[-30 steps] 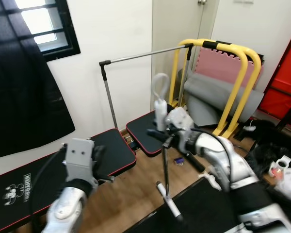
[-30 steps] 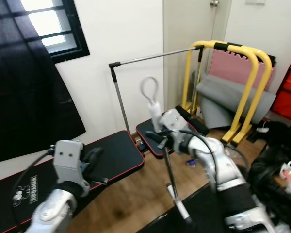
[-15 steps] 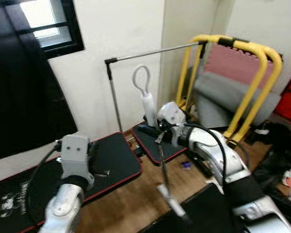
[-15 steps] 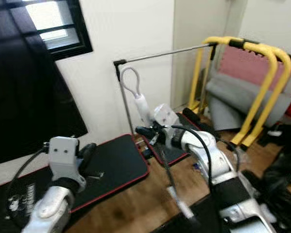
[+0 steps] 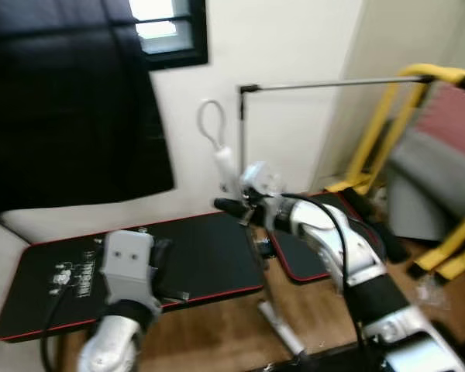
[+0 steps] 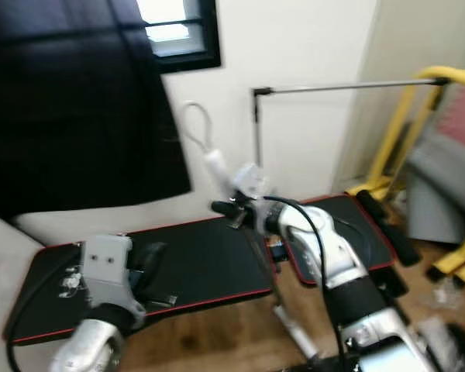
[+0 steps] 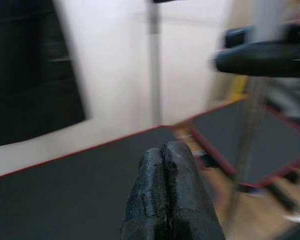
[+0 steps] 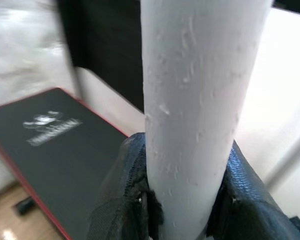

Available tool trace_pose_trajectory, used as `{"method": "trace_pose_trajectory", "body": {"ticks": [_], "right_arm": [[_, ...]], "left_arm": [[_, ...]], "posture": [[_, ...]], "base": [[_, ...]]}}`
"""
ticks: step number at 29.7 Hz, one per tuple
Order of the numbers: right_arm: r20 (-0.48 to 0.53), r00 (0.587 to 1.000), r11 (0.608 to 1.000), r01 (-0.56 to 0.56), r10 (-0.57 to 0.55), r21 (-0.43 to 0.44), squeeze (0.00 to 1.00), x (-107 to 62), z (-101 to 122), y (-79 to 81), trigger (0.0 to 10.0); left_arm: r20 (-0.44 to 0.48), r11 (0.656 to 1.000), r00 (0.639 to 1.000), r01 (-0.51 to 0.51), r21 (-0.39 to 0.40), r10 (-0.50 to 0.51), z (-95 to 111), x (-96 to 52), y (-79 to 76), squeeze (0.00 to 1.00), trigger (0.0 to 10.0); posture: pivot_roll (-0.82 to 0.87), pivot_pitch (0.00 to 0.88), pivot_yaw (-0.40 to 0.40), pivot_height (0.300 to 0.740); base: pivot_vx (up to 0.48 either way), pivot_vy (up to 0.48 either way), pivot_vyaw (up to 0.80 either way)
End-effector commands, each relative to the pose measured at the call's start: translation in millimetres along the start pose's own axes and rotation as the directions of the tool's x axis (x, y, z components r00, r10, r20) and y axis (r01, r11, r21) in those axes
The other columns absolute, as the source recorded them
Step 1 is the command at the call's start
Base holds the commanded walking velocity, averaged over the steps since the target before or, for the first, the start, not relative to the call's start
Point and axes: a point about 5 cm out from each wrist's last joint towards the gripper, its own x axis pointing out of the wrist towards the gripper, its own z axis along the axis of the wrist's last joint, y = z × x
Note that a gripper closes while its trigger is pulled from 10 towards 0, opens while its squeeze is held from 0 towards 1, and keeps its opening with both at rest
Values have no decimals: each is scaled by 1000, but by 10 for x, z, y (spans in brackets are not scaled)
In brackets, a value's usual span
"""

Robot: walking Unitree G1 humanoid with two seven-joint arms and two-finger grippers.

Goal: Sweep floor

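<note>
The broom has a white handle (image 5: 224, 166) ending in a loop (image 5: 211, 126), and a thin shaft that slants down to the wood floor (image 5: 275, 329). My right gripper (image 5: 234, 206) is shut on the white grip of the broom, held out in front of me above the black bench. In the right wrist view the white handle (image 8: 200, 100) stands between the black fingers (image 8: 126, 192), which press on both sides of it. My left gripper (image 7: 165, 165) is held low at the left over the bench, fingers pressed together on nothing. Its grey wrist box (image 5: 127, 260) is in the foreground.
Two black exercise bench pads with red edges (image 5: 205, 248) (image 5: 319, 256) stand above the wood floor by the white wall. A thin metal rail (image 5: 333, 83) and a yellow frame (image 5: 449, 76) stand at the right. A black curtain (image 5: 62, 101) hangs at the left.
The camera has swung to the left, so the yellow frame and rail have shifted right and the curtain fills more of the view. The right gripper keeps its hold on the broom.
</note>
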Motion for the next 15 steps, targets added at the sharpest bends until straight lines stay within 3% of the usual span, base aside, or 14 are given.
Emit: {"method": "trace_pose_trajectory", "body": {"ticks": [1, 4, 9, 13, 15], "right_arm": [[70, 997, 997, 47, -42, -65, 0, 33, 174, -60, 10000], [39, 989, 983, 146, -143, -109, 0, 140, 170, -160, 10000], [32, 978, 970, 210, -208, -123, 0, 193, 187, -234, 10000], [61, 966, 963, 255, -250, -93, 0, 250, 231, -287, 10000], [103, 955, 959, 283, -279, -29, 0, 337, 301, -318, 10000]], "left_arm": [[-23, 999, 999, 33, -12, -34, -20, -28, -39, 0, 10000], [-26, 997, 997, 75, -24, -76, 5, -69, -112, 0, 10000], [-32, 995, 995, 95, -23, -96, 18, -114, -152, 0, 10000], [-39, 994, 994, 102, -26, -103, 36, -181, -181, 0, 10000], [-46, 994, 993, 107, -37, -108, 67, -251, -209, 0, 10000]], "posture": [[-44, 152, -46, 740], [-26, 181, -50, 740], [-15, 202, -52, 740], [-2, 235, -47, 740], [20, 271, -42, 740]], "base": [[0, 0, 0], [0, 0, 0], [0, 0, 0], [0, 0, 0], [0, 0, 0]]}}
